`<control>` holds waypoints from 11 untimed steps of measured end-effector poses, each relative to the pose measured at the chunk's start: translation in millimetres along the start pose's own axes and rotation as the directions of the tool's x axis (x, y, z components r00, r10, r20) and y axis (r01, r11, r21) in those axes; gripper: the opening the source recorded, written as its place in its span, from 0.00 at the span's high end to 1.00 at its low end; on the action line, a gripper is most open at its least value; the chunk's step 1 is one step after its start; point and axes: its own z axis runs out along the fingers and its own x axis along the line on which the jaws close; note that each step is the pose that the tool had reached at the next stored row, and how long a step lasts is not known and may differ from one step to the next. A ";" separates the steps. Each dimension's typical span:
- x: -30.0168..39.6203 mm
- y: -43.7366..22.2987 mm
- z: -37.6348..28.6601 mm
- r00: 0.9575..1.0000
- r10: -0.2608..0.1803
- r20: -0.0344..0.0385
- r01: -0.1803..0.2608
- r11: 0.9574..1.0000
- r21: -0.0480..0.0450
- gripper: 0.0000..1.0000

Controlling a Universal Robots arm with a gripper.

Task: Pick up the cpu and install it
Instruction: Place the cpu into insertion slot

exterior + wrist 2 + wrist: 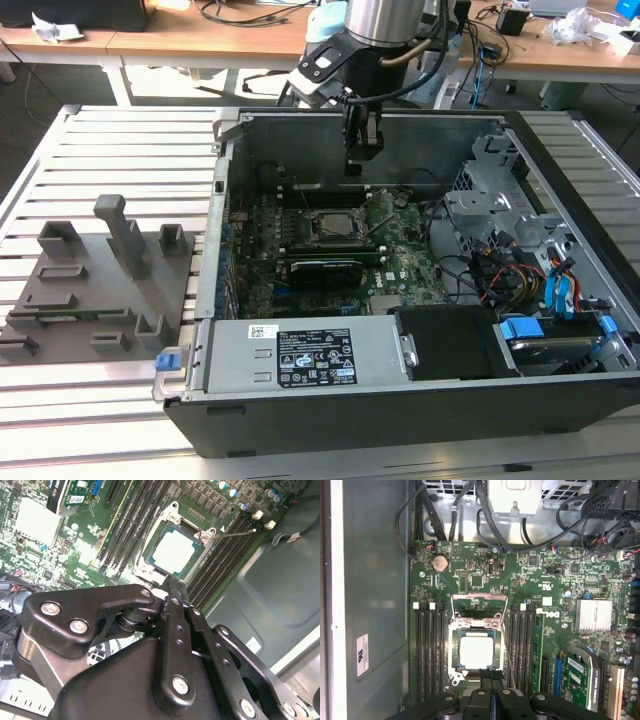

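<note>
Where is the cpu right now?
In the first wrist view, the cpu lies in the motherboard socket, between the two banks of memory slots, with the gripper hovering above its near edge.

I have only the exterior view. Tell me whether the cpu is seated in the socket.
Observer: In both wrist views the cpu lies flat inside the socket, silvery top up.
Operator: Report the hold-down plate.
Observer: In the first wrist view the plate stands swung open, off the cpu.
Operator: Give me the tool's state.
Observer: In the second wrist view the tool is shut with nothing between its fingers, clear of the cpu.
</note>
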 end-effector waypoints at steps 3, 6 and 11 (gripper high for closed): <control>-0.4 -0.5 -9.5 1.000 0.000 0.000 0.000 1.000 0.000 0.89; -0.8 -1.0 -19.3 1.000 0.000 0.000 0.000 1.000 0.000 0.89; -1.1 -1.4 -26.1 1.000 0.000 -0.002 0.000 1.000 0.000 0.89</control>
